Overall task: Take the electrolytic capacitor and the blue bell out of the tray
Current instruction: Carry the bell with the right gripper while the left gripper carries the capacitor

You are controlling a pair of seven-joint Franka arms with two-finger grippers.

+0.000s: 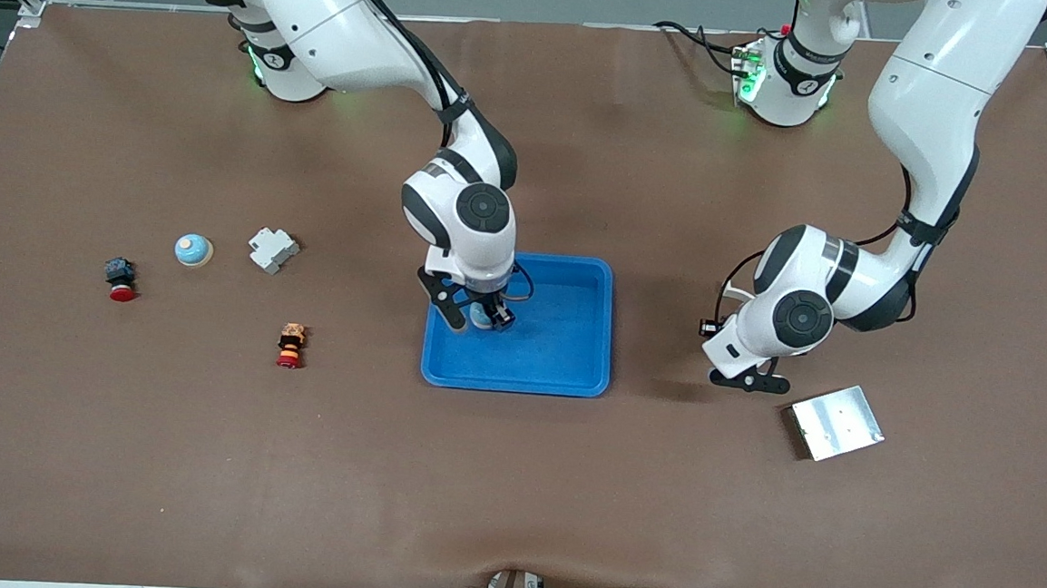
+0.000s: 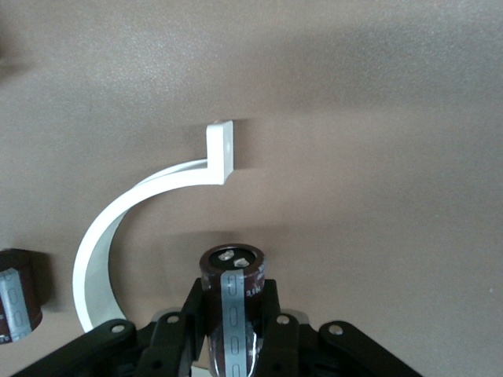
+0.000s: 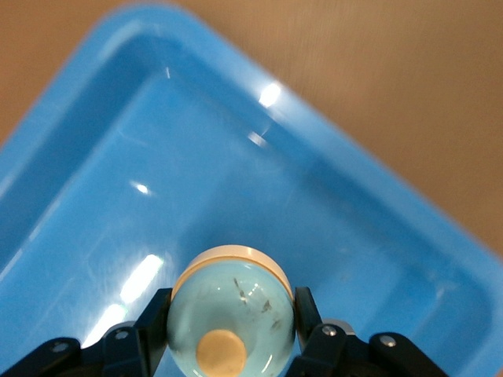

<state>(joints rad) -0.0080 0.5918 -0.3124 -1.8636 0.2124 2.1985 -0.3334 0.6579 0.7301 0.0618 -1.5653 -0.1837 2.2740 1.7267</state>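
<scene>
I see the right gripper point(image 1: 483, 315) down inside the blue tray point(image 1: 564, 369), at the tray's edge toward the right arm's end of the table, and its fingers point(image 3: 153, 330) are clamped on a pale blue bell point(image 3: 233, 318) with a tan button on top. In the right wrist view the bell sits between the two black fingers with the tray floor under it; I cannot tell whether it rests on that floor or hangs just above it. My left gripper point(image 1: 752, 379) is over bare tabletop toward the left arm's end, just beside a square metal plate point(image 1: 835, 423) that lies nearer the front edge. Its fingers point(image 2: 277, 334) are closed on a dark brown capacitor point(image 2: 233, 302) with a grey stripe, held so its two-terminal end faces the wrist camera. In the left wrist view a curved white bracket point(image 2: 126, 228) lies on the tabletop under the gripper, and a second dark capacitor point(image 2: 17, 294) shows at the picture's edge, cut off. Toward the right arm's end of the tabletop lie four more things, well apart from the tray: another blue bell point(image 1: 193, 249), a white plastic block point(image 1: 273, 250) beside it, a red-capped button point(image 1: 121, 279) closest to that end, and a red and orange button point(image 1: 291, 345) nearer the front edge than the block.
</scene>
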